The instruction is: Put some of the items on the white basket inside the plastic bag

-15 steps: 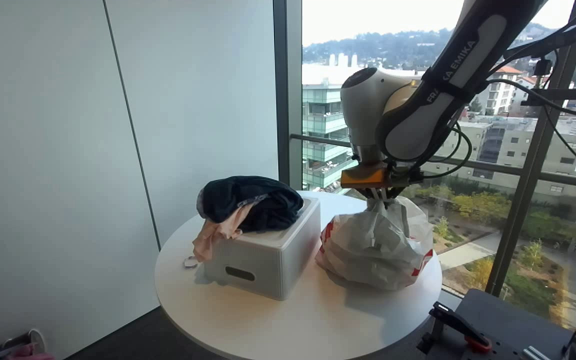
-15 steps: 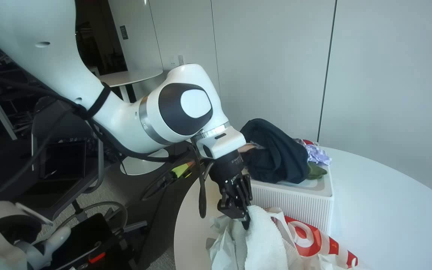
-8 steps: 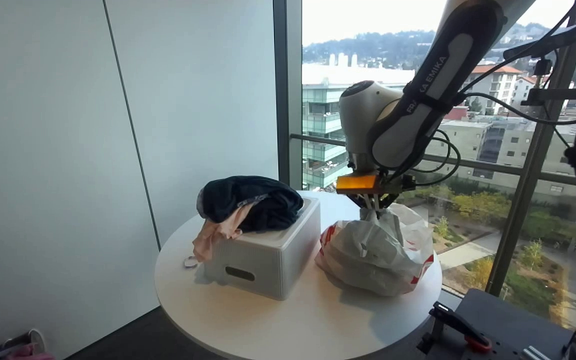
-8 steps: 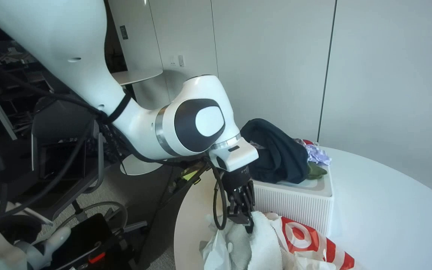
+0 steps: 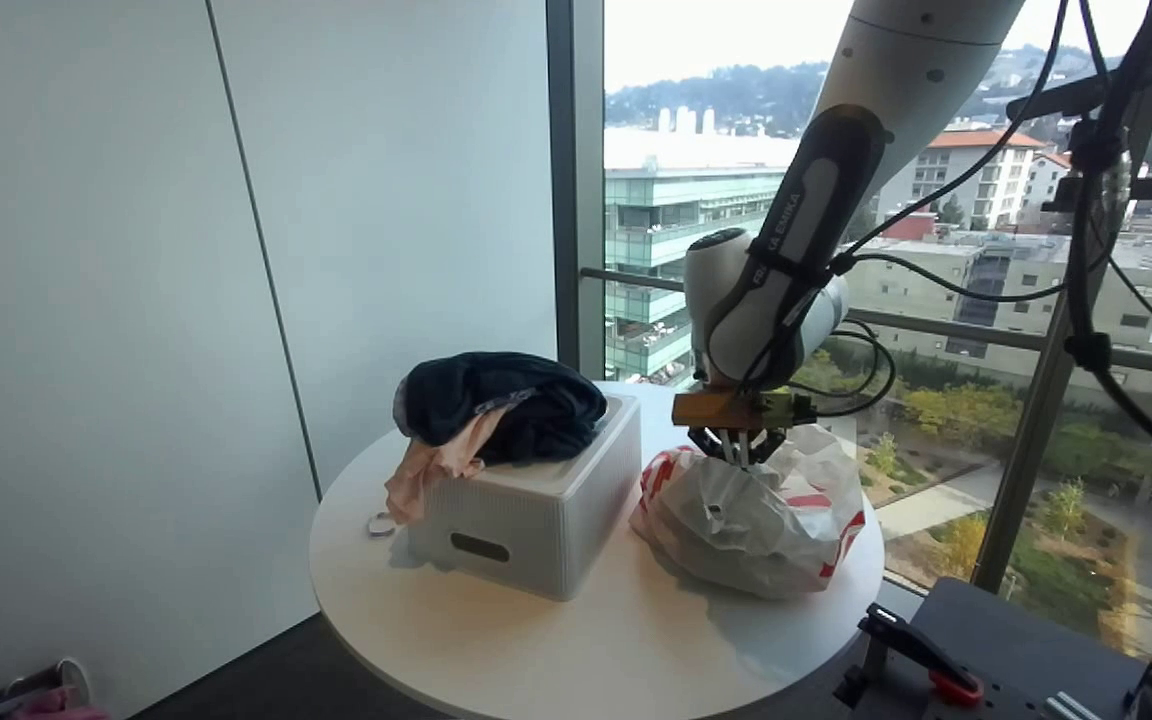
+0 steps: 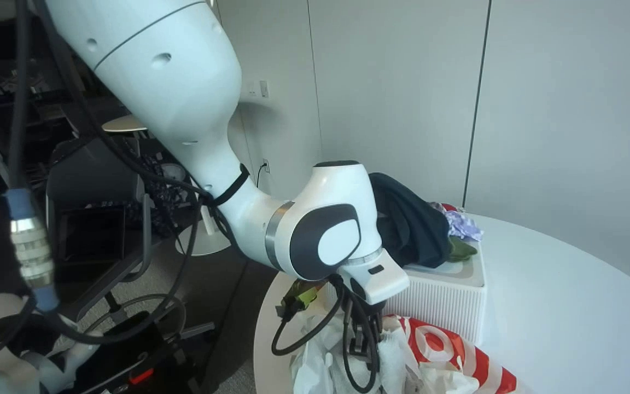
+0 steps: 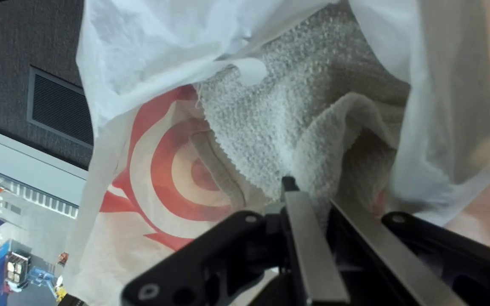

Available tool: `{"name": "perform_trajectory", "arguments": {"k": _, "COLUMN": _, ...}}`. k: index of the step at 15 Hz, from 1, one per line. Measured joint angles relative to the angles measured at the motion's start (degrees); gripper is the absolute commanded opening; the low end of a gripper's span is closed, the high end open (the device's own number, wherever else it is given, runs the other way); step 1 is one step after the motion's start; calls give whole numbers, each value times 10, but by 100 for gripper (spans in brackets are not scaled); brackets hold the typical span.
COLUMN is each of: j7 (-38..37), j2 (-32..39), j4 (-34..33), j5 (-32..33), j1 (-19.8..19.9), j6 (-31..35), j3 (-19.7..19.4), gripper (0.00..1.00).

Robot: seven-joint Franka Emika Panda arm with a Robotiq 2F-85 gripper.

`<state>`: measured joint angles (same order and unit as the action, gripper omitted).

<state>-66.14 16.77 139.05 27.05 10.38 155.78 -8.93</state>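
Observation:
My gripper (image 7: 311, 196) is shut on a white terry towel (image 7: 253, 114) at the mouth of the plastic bag. The towel hangs down into the bag; it also shows in an exterior view (image 6: 392, 358). The white plastic bag with red target prints (image 5: 756, 545) surrounds the towel and shows in the wrist view (image 7: 143, 55). A beige cloth edge (image 7: 217, 165) shows inside the bag. The white basket (image 5: 506, 505) stands beside the bag. A dark cloth (image 5: 546, 415) and a peach cloth (image 5: 441, 465) lie on it. Purple (image 6: 464, 225) and green (image 6: 461, 250) cloths show in an exterior view.
The bag and basket stand on a round white table (image 5: 616, 650). A small ring-shaped object (image 5: 381, 524) lies near the basket. A window is behind the bag. A dark stand with a clamp (image 5: 1006, 640) is at the table's side.
My gripper has moved down with the towel, lower into the bag's mouth. The upper arm has swung over and down. The bag's top has sunk a little. The basket and its cloths have not moved.

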Motion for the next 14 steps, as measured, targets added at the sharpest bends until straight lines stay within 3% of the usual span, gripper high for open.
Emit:
{"name": "perform_trajectory", "arguments": {"k": 2, "j7": 33, "j2": 4, "j4": -1, "j5": -34, "j1": -8, "j6": 2, "j3": -8, "gripper": 55}}
{"name": "perform_trajectory", "arguments": {"k": 5, "j7": 43, "j2": -17, "j4": -3, "j5": -30, "j1": -42, "j6": -2, "j3": -41, "gripper": 77}}
{"name": "perform_trajectory", "arguments": {"k": 8, "j7": -3, "j2": -69, "j4": -7, "j5": 71, "j1": -91, "j6": -23, "j3": -89, "gripper": 100}}
{"name": "perform_trajectory", "arguments": {"k": 11, "j7": -73, "j2": -109, "j4": -20, "j5": 173, "j1": -99, "j6": -32, "j3": -93, "gripper": 100}}
{"name": "perform_trajectory", "arguments": {"k": 14, "j7": -92, "j2": -107, "j4": -36, "j5": 191, "j1": -92, "j6": -18, "j3": -73, "gripper": 100}}
